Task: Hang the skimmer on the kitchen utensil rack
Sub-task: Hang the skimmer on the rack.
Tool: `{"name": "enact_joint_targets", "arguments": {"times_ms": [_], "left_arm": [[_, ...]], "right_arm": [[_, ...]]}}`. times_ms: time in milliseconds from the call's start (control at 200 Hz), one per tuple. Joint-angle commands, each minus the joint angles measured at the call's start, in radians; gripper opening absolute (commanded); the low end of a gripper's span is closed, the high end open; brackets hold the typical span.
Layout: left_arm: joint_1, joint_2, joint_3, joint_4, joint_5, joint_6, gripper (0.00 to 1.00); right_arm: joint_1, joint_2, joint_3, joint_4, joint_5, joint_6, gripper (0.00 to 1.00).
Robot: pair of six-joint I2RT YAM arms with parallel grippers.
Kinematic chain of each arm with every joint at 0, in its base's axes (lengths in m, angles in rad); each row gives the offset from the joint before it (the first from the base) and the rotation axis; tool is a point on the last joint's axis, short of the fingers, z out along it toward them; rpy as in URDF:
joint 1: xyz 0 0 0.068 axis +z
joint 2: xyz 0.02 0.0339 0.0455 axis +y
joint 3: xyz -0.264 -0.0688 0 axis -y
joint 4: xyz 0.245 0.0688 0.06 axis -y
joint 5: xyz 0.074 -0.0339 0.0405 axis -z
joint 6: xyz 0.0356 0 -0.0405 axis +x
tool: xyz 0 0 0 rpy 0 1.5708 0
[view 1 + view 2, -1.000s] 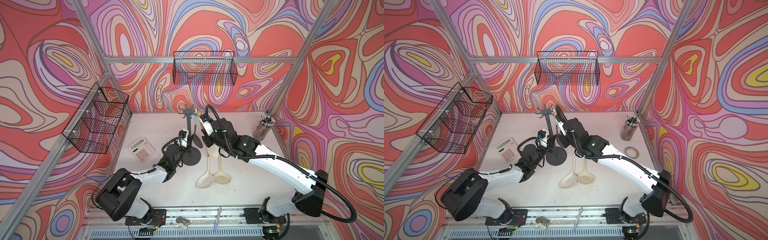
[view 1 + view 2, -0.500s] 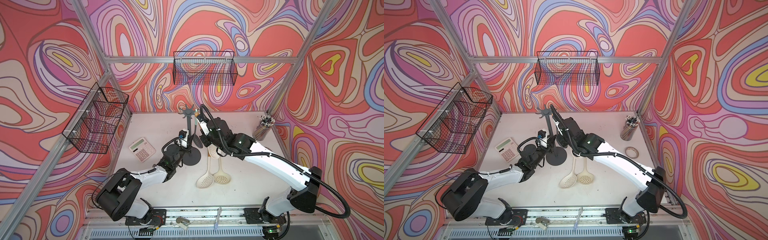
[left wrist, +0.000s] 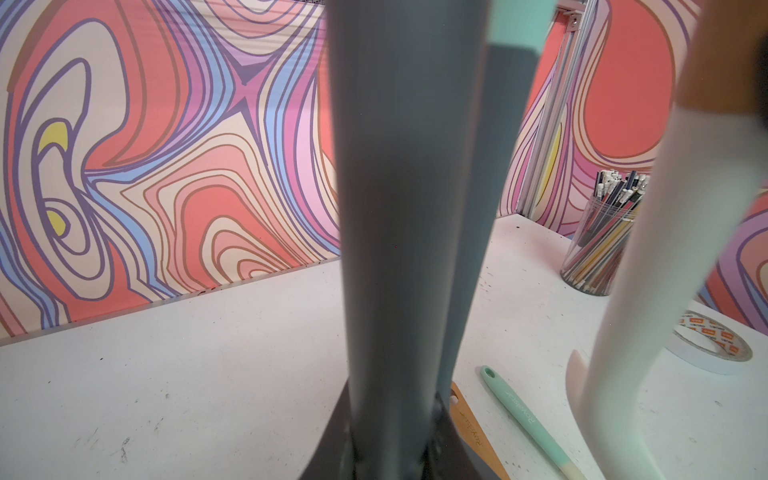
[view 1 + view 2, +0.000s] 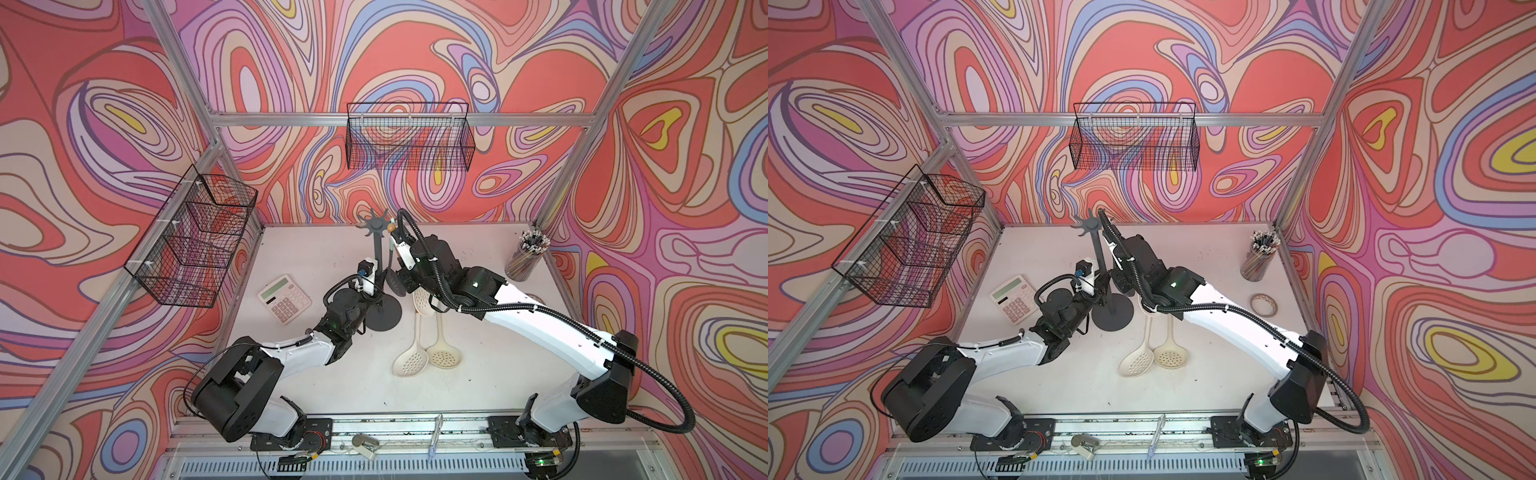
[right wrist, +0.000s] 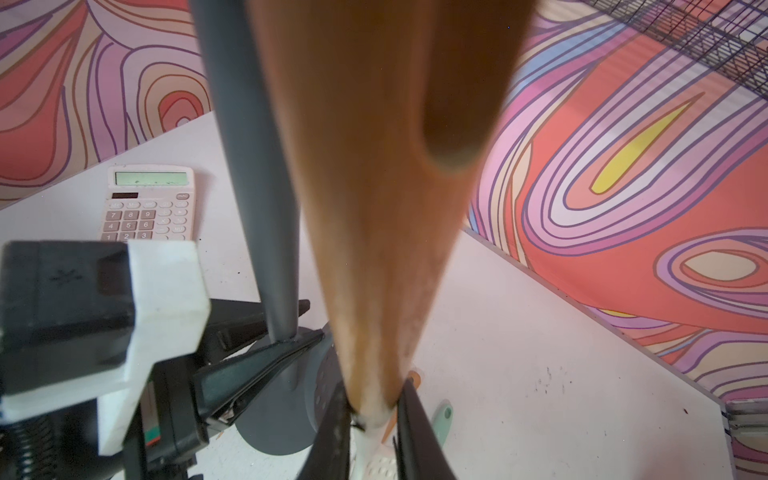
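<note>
The kitchen utensil rack (image 4: pixel 376 253) stands mid-table on its round base (image 4: pixel 1115 316). My left gripper (image 4: pixel 376 296) is shut on its pole (image 3: pixel 399 208) partway up, as the right wrist view shows. My right gripper (image 5: pixel 374 409) is shut low on a skimmer (image 5: pixel 374 216) with a wooden handle and cream head, holding it upright beside the pole. The handle's tip (image 4: pixel 390 227) is right against a hook of the crown (image 4: pixel 375 224); I cannot tell if it is hooked. A dark utensil with a mint handle (image 3: pixel 498 124) hangs from the rack.
Two cream skimmers (image 4: pixel 409 361) (image 4: pixel 444 355) lie on the table just right of the base. A calculator (image 4: pixel 284 299) lies to the left, a pencil cup (image 4: pixel 525 257) and tape roll (image 4: pixel 1262 304) to the right. Wire baskets (image 4: pixel 195 241) (image 4: pixel 409 137) hang on the walls.
My right arm has carried the skimmer slightly leftward, bringing the handle tip closer to the rack's crown. The left arm holds still on the pole.
</note>
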Motion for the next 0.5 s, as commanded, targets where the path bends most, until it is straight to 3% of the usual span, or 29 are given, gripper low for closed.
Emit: {"name": "enact_joint_targets", "arguments": {"times_ms": [0, 496], "left_arm": [[0.003, -0.003, -0.006, 0.062, -0.008, 0.029, 0.00], [0.003, -0.009, -0.003, 0.054, -0.004, 0.031, 0.00]], "right_arm": [[0.004, 0.026, -0.001, -0.047, -0.015, 0.012, 0.00], [0.004, 0.010, -0.111, 0.013, -0.074, 0.069, 0.00]]}}
